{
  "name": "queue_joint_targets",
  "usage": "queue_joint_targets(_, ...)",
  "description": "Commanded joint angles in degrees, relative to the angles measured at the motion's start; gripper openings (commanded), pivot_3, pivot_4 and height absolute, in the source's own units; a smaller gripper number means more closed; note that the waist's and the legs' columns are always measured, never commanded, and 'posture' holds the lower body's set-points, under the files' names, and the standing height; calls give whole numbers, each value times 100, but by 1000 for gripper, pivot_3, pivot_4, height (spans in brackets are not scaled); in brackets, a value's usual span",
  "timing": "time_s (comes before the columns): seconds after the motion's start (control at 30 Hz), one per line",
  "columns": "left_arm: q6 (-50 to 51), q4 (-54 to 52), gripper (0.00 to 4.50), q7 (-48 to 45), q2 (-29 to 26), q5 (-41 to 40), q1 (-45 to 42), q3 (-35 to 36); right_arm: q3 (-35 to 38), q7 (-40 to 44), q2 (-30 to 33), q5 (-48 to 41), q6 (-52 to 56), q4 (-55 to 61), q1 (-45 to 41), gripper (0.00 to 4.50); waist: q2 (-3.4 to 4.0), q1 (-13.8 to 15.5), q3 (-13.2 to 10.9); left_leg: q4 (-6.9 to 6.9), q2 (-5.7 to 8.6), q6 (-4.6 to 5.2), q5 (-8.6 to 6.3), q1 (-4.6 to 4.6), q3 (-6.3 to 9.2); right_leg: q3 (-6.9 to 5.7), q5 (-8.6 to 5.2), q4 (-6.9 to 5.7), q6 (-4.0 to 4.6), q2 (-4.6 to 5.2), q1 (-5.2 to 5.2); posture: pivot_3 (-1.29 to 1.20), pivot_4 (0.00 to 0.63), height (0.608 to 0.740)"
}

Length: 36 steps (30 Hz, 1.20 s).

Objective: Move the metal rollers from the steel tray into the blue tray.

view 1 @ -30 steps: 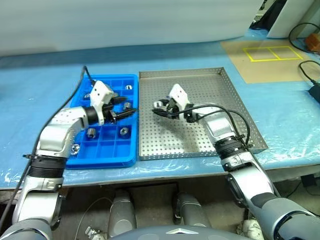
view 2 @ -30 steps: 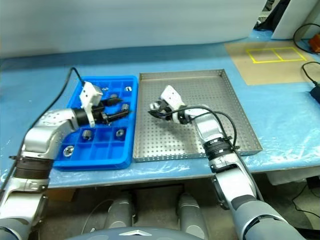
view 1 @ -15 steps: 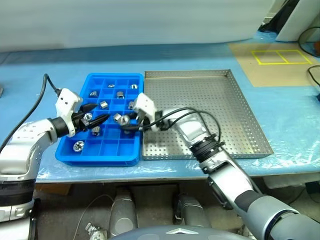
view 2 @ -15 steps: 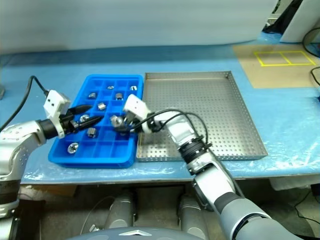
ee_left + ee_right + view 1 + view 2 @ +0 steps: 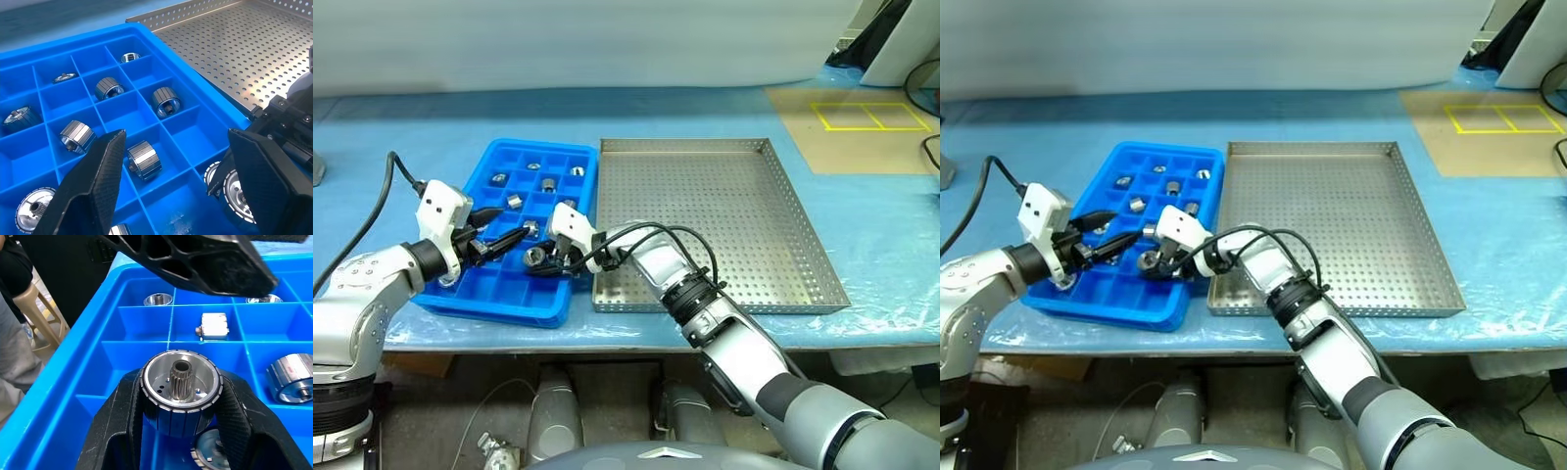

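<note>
My right gripper (image 5: 178, 431) pinches a roller (image 5: 179, 391) over the blue tray (image 5: 540, 302); I should centre on an empty cell, then release. Left gripper (image 5: 176, 181) spread.

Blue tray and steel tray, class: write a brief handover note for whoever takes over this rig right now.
Right gripper: shut on a metal roller, held over the blue tray.
Left gripper: open, empty, beside it over the same tray.
Done: several rollers sit in the blue tray's compartments; the steel tray looks bare.
Left: drop the held roller into a free compartment.
</note>
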<state>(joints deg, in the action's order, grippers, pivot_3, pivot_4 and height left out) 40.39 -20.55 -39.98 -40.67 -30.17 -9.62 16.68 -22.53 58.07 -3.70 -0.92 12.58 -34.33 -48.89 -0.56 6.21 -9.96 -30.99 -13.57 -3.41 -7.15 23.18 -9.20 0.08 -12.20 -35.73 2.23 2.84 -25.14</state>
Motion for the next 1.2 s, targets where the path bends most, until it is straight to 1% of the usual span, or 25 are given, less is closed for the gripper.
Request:
queue_joint_targets(0.03, -113, 47, 3508, -35, -2, -20, -194, -120, 252, 92, 119, -162, -91, 97, -209, 1696, 0, 45, 0, -1, 1, 0, 0, 0, 0, -2, 0, 1, 0, 2, 3, 198, 150, 740)
queue_joint_targets(0.17, -229, 348, 3508, -131, -21, 49, -477, -308, 540, 431, 300, -603, 422, 738, -330, 1696, 0, 94, 0, -5, 1, 0, 0, 2, 1, -3, 0, 0, 0, 2, 4, 198, 150, 740)
queue_joint_targets(0.2, -266, 415, 3508, -154, -17, 66, -528, -351, 570, 455, 291, -668, 539, 813, -370, 1696, 0, 87, 0, -5, 1, -1, 1, 2, 2, -3, 1, 0, 0, 1, 3, 156, 150, 740)
queue_joint_targets(0.33, -391, 621, 3508, -238, -16, 93, -675, -476, 548, 438, 30, -868, 982, 935, -428, 1696, 0, 52, 1, -6, -4, -8, 5, -3, 5, -2, 0, -2, 2, -8, 4, 133, 150, 740)
queue_joint_targets(0.43, -424, 721, 3508, -348, -84, 31, -770, -391, 235, 172, -347, -593, 802, 616, -323, 1696, 1, 20, 1, -5, -7, -18, 11, 0, 8, -3, -1, -1, 5, -12, 2, 135, 150, 740)
queue_joint_targets(0.5, -465, 811, 3508, -415, -191, 36, -794, -292, 131, 25, -571, -487, 688, 387, -312, 1696, 1, -19, 1, -4, -8, -28, 17, 2, 15, -9, -3, -1, 8, -14, 3, 142, 150, 740)
queue_joint_targets(0.6, -499, 915, 3508, -504, -337, 80, -786, -158, 19, -114, -780, -431, 556, -17, -370, 1696, 1, -3, 1, -4, -6, -28, 17, 4, 29, -20, -4, 0, 10, -11, 12, 161, 150, 740)
queue_joint_targets(0.73, -472, 893, 3508, -540, -519, 27, -695, 94, -295, -33, -946, -390, 456, -179, -277, 1696, 1, -11, 1, -4, -5, -25, 15, -3, 41, -24, -5, -4, 10, -11, 19, 190, 150, 740)
queue_joint_targets(0.93, -405, 738, 3508, -493, -637, -27, -378, 429, -439, -28, -1165, -482, 422, -303, -316, 1696, 1, -38, 4, -2, -5, -27, 16, -6, 50, -28, -6, -6, 12, -13, 21, 222, 150, 740)
queue_joint_targets(1.2, -428, 670, 3508, -394, -592, -51, -257, 492, -637, 43, -1382, -503, 218, -399, -589, 1696, 1, 9, 5, -2, -5, -26, 15, -9, 57, -35, -7, -6, 14, -11, 30, 237, 150, 740)
